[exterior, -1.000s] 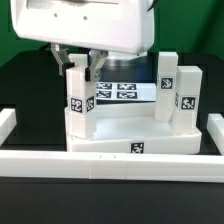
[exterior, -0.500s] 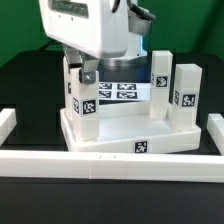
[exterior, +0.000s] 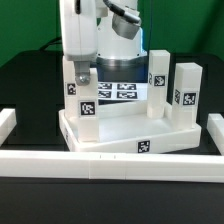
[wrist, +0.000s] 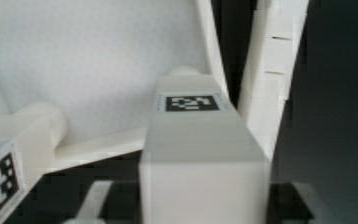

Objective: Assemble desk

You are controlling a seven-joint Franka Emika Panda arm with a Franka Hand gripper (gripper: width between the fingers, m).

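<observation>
The robot's big white wrist has turned in place above the desk top (exterior: pixel 125 135). Its claw (exterior: pixel 82 73) pinches a white leg (exterior: pixel 84 92) standing in the top's near corner, so this leg seems almost fitted.

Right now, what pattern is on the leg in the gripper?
A black-and-white square tag on the white leg; clearest in the exterior view.
</observation>
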